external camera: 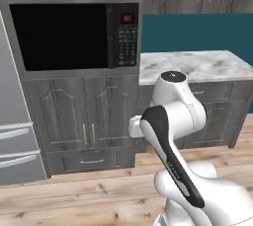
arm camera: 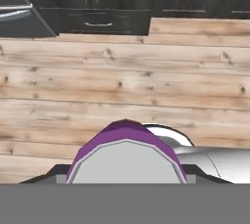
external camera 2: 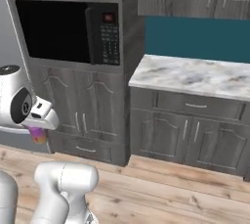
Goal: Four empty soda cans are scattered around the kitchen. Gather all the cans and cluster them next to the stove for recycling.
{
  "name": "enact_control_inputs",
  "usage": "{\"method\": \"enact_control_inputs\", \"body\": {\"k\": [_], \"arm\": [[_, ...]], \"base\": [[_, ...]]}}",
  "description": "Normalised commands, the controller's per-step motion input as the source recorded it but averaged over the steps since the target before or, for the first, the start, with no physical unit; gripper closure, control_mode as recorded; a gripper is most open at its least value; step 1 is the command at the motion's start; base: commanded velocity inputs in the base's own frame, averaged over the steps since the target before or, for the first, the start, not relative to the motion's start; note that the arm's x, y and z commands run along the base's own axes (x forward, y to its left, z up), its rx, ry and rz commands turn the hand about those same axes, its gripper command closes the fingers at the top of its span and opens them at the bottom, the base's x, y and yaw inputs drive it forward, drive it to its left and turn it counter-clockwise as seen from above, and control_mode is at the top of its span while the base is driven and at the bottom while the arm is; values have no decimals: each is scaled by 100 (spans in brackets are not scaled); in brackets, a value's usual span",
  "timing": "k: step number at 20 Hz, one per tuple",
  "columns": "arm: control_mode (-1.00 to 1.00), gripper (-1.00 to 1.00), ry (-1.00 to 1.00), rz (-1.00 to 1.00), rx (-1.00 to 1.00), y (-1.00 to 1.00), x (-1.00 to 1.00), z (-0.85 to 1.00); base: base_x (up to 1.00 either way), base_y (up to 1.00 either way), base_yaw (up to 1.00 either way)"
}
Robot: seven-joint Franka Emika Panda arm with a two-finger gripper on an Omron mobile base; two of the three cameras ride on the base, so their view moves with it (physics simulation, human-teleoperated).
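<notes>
microwave [external camera: 74, 35] beside marble counter [external camera: 197, 64]

Purple-magenta soda can [arm camera: 126, 154], silver top, between the claw's [arm camera: 126, 176] fingers above wood floor.

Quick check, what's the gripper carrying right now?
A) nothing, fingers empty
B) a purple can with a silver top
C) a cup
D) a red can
B: the hand view shows the purple can with its silver top sitting between the fingers of the gripper, above the wood floor; the right base view shows its purple body hanging below the hand.
</notes>
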Motion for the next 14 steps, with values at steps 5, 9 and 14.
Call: {"method": "enact_control_inputs", "body": {"k": [5,9,14], "arm": [[100,100,0,0,0,0,0,0],[100,100,0,0,0,0,0,0],[100,100,0,0,0,0,0,0]], "base": [[-15,100,0],[-14,38,32],[-11,0,50]]}}
